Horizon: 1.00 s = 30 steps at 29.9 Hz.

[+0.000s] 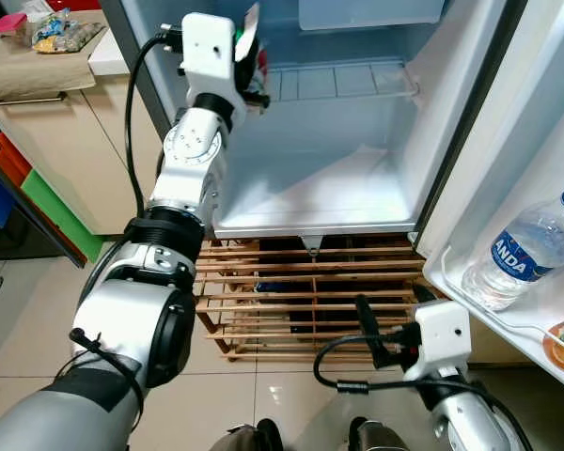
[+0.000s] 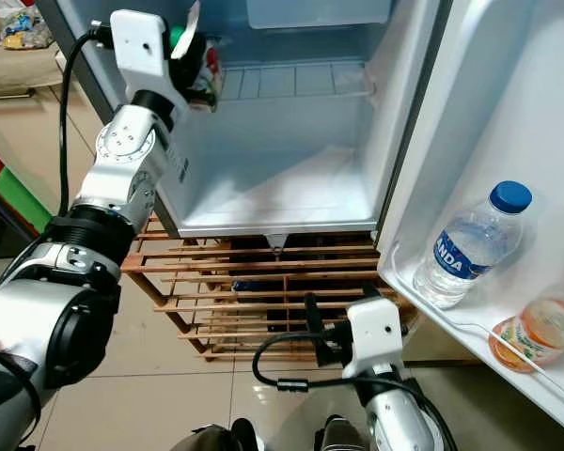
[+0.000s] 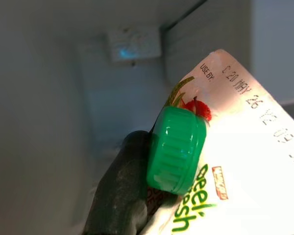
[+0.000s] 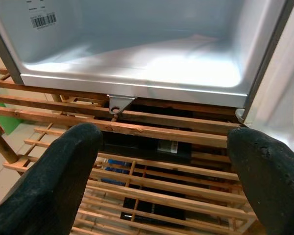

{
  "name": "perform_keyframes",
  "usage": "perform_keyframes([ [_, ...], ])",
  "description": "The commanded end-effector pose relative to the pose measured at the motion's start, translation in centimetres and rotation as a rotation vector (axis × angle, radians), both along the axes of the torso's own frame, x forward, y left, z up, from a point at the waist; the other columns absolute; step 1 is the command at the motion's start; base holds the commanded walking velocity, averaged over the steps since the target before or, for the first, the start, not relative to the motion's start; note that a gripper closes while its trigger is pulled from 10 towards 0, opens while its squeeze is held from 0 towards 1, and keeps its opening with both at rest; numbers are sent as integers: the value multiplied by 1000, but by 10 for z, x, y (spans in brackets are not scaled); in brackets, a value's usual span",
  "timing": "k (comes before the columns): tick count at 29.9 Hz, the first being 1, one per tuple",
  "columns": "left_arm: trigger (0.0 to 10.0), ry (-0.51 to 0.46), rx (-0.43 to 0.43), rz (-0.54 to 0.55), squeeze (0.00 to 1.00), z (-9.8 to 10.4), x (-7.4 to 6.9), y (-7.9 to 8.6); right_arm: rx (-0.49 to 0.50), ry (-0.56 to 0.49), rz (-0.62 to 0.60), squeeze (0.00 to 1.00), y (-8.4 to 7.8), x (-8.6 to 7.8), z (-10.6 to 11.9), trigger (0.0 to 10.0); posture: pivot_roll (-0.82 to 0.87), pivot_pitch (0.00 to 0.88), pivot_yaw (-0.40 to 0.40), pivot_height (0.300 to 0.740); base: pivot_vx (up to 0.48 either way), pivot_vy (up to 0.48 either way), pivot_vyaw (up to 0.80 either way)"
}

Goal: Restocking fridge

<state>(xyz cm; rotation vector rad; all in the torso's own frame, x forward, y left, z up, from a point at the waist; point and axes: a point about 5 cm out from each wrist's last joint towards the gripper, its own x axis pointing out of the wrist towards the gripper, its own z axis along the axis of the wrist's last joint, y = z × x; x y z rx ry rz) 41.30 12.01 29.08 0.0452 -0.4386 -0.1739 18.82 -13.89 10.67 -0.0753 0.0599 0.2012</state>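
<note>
Juice carton [image 3: 235, 161] is clamped in left claw [image 1: 249, 70] at fridge [image 1: 357, 178] shelf [image 1: 343, 83]; it should be set upright, well in. Right claw [image 4: 161, 161], fingers apart, is idle.

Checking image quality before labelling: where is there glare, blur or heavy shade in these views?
Left wrist view: the carton is overexposed where its date is printed, the green cap sharp, the black finger soft and dark. Right wrist view: glare on the fridge floor, the fingertips blurred. Eye views: evenly lit, sharp.
</note>
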Motion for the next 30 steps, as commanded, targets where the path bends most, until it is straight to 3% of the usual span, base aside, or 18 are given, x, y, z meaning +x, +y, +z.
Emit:
perform_keyframes([
  [1, 10000, -37, -12, 20, 0, 11, 1, 7, -1, -26, 8, 0, 1, -3, 7, 10000, -341, 160, 142, 740, 0, 0, 0],
  [11, 10000, 2, -86, 6, 0, 8, 6, 18, -22, -9, -2, 0, -2, -19, 9, 10000, -379, 199, 144, 740, 0, 0, 0],
  [19, 10000, 58, -140, -17, 0, 2, 8, 17, -29, 1, -15, 0, -4, -24, 10, 10000, -390, 210, 154, 740, 0, 0, 0],
  [26, 10000, 35, -140, -80, 0, -6, 4, -1, -25, 3, -25, 0, -5, -24, 11, 10000, -390, 210, 154, 740, 0, 0, 0],
  [30, 10000, 22, -131, -142, 0, -32, -8, -24, -16, 5, -14, 0, -2, -22, 10, 10000, -355, 207, 145, 740, 0, 0, 0],
])
